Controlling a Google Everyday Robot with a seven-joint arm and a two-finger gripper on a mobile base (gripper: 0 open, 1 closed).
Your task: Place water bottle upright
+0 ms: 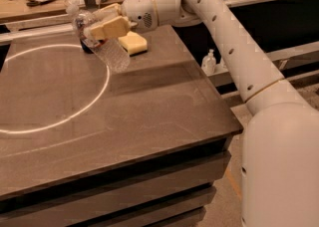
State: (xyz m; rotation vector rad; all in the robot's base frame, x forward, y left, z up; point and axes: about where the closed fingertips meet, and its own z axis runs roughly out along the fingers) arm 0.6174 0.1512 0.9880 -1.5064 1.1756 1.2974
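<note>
gripper [95, 22] over table [149, 111], clamped on water bottle [113, 56] — tilted

No text, brand, number or sign can be read anywhere. The water bottle [113, 56] shows no legible print; it hangs tilted in the gripper [93, 24], whose fingers clamp it above the far part of the table [149, 116].

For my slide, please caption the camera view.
Gripper holds water bottle tilted over the table, near a yellow sponge.
</note>
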